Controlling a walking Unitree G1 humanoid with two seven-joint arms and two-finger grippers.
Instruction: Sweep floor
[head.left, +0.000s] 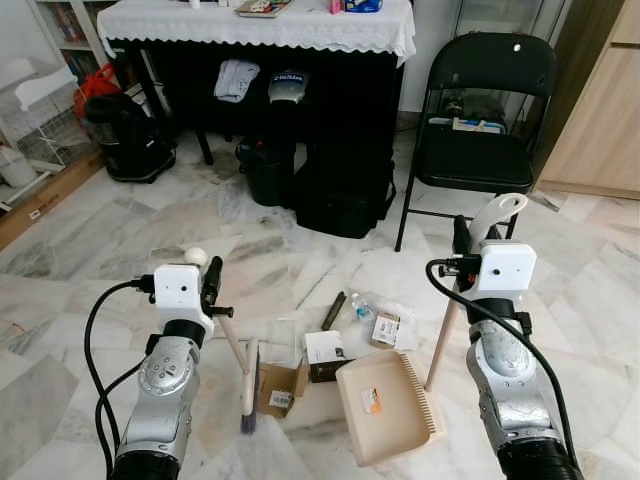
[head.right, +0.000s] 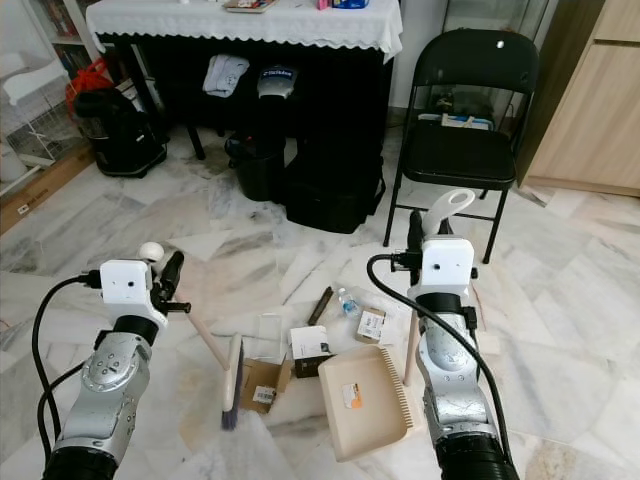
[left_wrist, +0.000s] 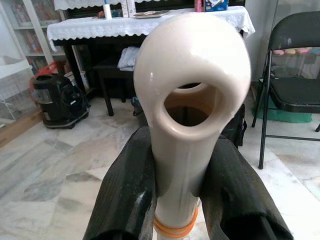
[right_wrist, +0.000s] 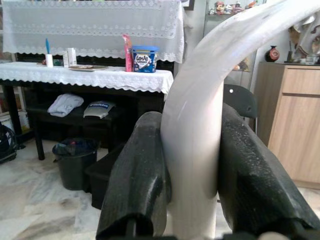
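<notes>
Left hand – clamped on broom handle, bristles on marble floor beside cardboard scraps. Right hand – clamped on dustpan handle, pan resting on floor nr small boxes.

Both silver arms reach forward and down; the left claw and right claw each clamp a handle.

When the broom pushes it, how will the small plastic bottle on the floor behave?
The bottle lies on its side, so it will probably roll across the smooth marble floor. It looks clear and small, likely light, so the broom may flick it past the dustpan.
</notes>
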